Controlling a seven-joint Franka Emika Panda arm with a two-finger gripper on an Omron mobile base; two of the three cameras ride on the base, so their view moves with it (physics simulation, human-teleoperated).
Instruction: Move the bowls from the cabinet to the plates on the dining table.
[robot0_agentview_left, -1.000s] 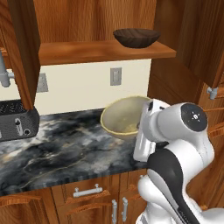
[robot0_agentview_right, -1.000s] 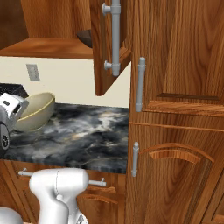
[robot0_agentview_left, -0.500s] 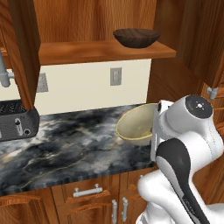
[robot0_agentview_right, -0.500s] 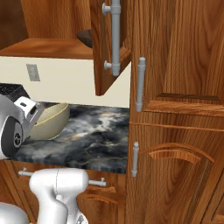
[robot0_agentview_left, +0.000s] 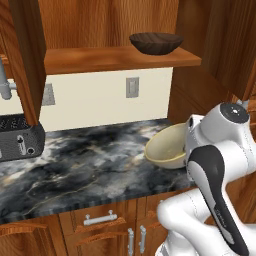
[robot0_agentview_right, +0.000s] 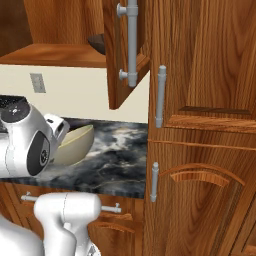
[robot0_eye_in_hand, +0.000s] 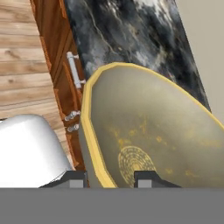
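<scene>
as i read the left base view, the beige bowl (robot0_agentview_left: 167, 146) hung tilted above the marble worktop (robot0_agentview_left: 85, 165), right up against the arm's wrist, with its open side facing left and up. the dark brown bowl (robot0_agentview_left: 156, 43) sat upright on the open cabinet shelf (robot0_agentview_left: 115, 57), well above it. a dark toaster (robot0_agentview_left: 20, 140) stood at the far left of the worktop.

right base view: the beige bowl (robot0_agentview_right: 74, 145) showed tilted beside the white wrist, over the worktop (robot0_agentview_right: 117, 155). an open cabinet door (robot0_agentview_right: 127, 50) with a grey bar handle (robot0_agentview_right: 132, 42) hung above, and just an edge of the brown bowl (robot0_agentview_right: 97, 42) peeked out behind it.

hand view: the gripper (robot0_eye_in_hand: 111, 179) was clamped on the beige bowl's (robot0_eye_in_hand: 148, 135) rim, one fingertip (robot0_eye_in_hand: 72, 179) outside the wall, the other inside. worktop (robot0_eye_in_hand: 131, 35) and a drawer handle (robot0_eye_in_hand: 74, 70) showed beyond the bowl.
</scene>
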